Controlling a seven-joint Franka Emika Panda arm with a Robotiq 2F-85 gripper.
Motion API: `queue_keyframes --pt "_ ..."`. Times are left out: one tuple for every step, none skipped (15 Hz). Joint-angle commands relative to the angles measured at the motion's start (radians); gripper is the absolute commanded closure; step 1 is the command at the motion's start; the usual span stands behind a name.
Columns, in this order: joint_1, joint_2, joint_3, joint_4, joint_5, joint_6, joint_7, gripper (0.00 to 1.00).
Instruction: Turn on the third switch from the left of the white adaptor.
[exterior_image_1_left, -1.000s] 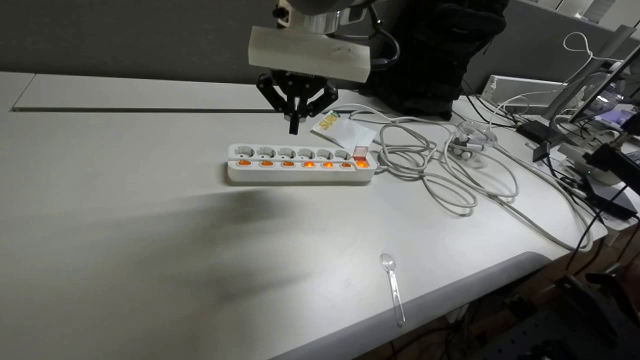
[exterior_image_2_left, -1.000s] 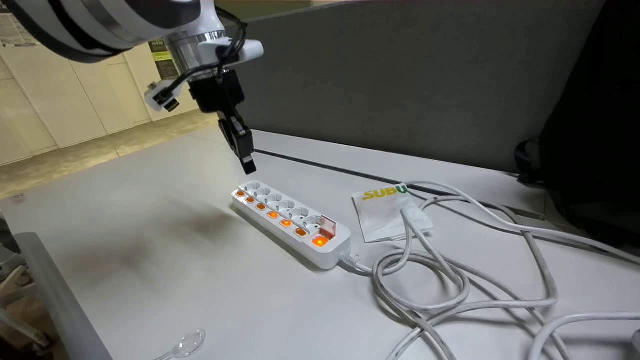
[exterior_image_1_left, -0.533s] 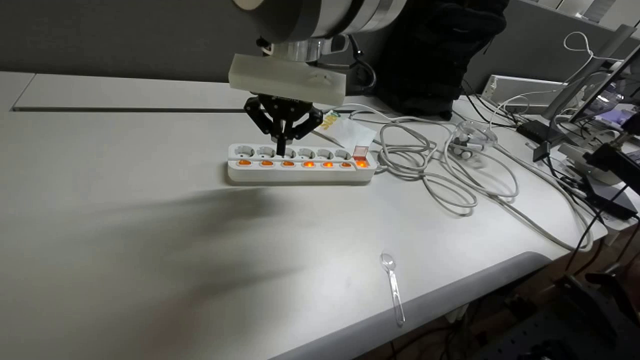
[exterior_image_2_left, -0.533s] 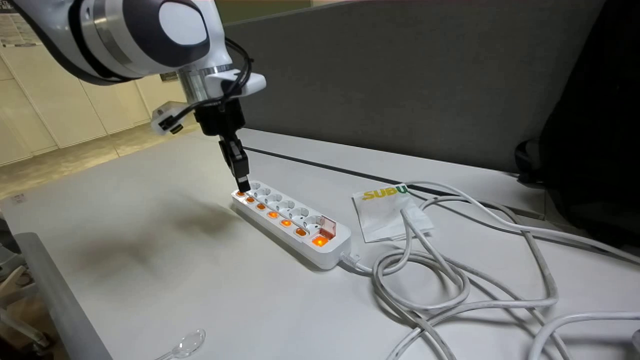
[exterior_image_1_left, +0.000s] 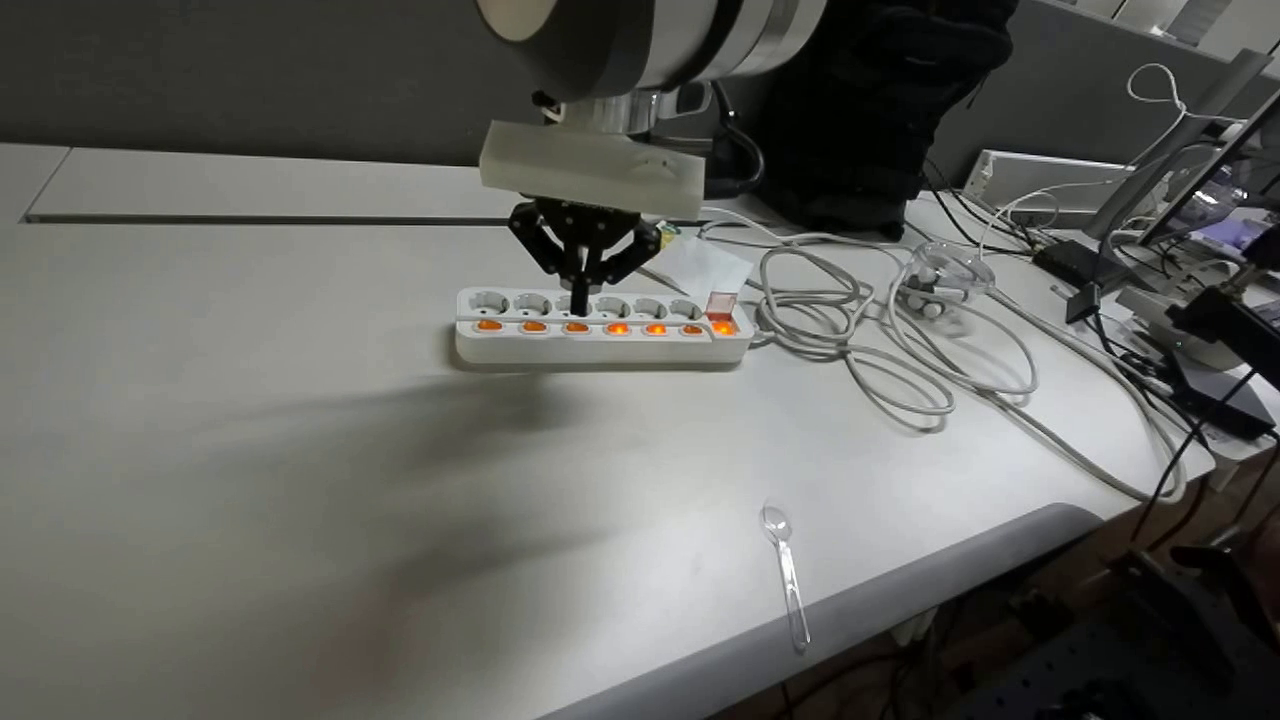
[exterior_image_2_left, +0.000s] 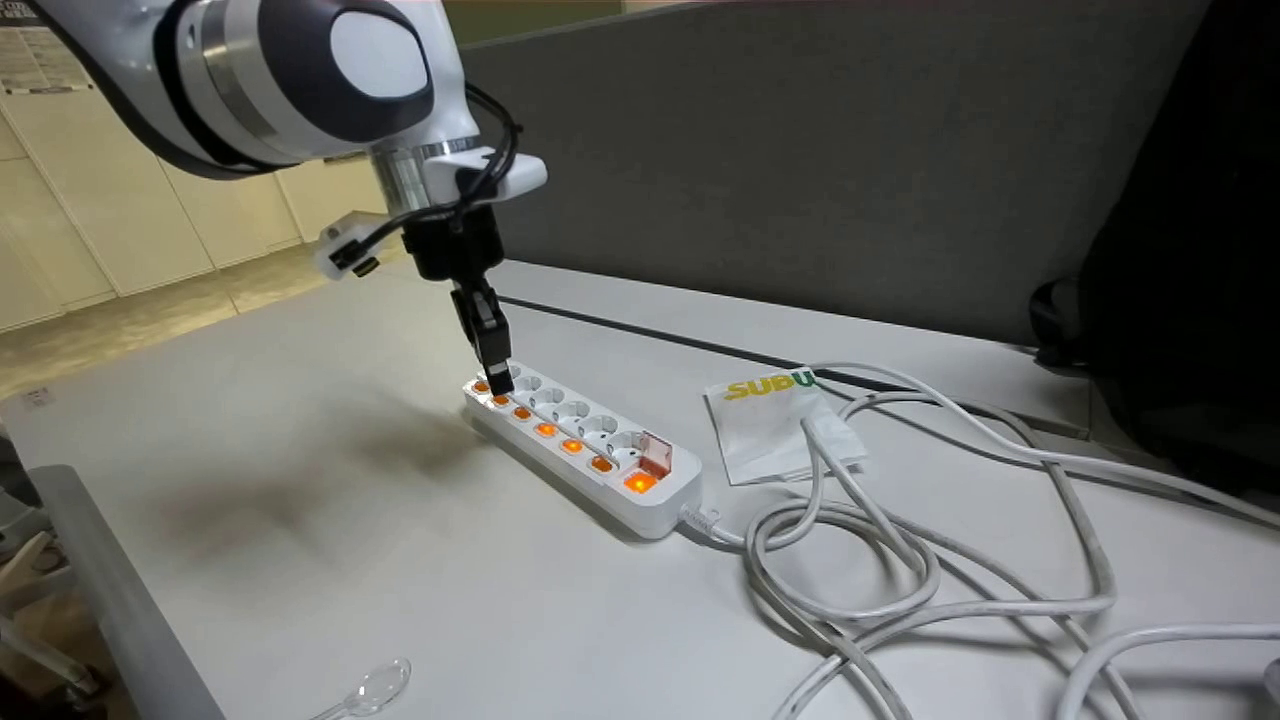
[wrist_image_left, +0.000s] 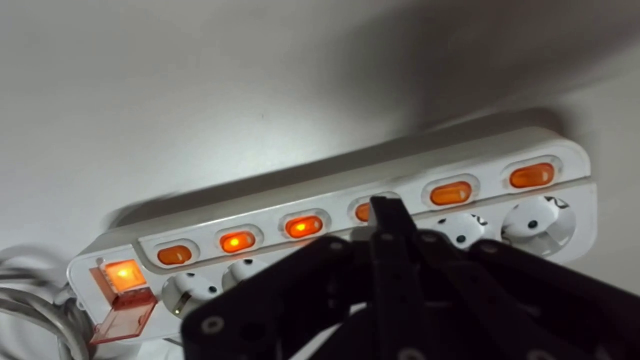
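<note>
The white adaptor (exterior_image_1_left: 600, 350) lies on the table and shows in an exterior view (exterior_image_2_left: 556, 470) and in the wrist view (wrist_image_left: 270, 197). It has a row of sockets and a row of orange switches. The third switch from the left (exterior_image_1_left: 576, 328) is unlit; the fourth (exterior_image_1_left: 618, 328) and fifth (exterior_image_1_left: 655, 329) glow. In the wrist view the third switch (wrist_image_left: 362, 212) is partly hidden behind my fingertips. My gripper (exterior_image_1_left: 580, 302) is shut and empty, pointing down over the adaptor close to that switch, seemingly a little above it; it also shows in an exterior view (exterior_image_2_left: 500, 380).
A glowing main switch (exterior_image_1_left: 722, 327) with a raised clear red cover sits at the adaptor's cable end. A coiled grey cable (exterior_image_1_left: 820, 300) and a paper napkin (exterior_image_1_left: 700, 265) lie beside it. A clear spoon (exterior_image_1_left: 785, 570) lies near the table edge. A black backpack (exterior_image_1_left: 870, 110) stands behind.
My gripper has come down towards the adaptor, first swinging towards its left end, then shifting slightly back towards the cable end. It stays shut. The adaptor and its lights have not changed.
</note>
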Motion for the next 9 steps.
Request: queue_keyframes --pt "0.022 0.003 -0.023 0.006 0.011 -0.001 -0.007 1.0" --pt "0.023 0.006 -0.024 0.008 0.012 -0.001 -0.007 1.0" --pt "0.024 0.011 -0.026 0.01 0.013 -0.001 -0.005 1.0" --pt "0.024 0.015 -0.028 0.012 0.015 0.0 -0.005 1.0" --pt "0.024 0.02 -0.029 0.014 0.016 0.001 -0.004 1.0" --pt "0.022 0.027 -0.029 0.017 0.02 0.003 -0.005 1.0" --pt "0.023 0.034 -0.032 0.021 0.02 0.002 -0.004 1.0" --pt "0.023 0.042 -0.032 0.026 0.022 0.0 -0.005 1.0" --pt "0.023 0.049 -0.033 0.029 0.023 0.001 -0.004 1.0"
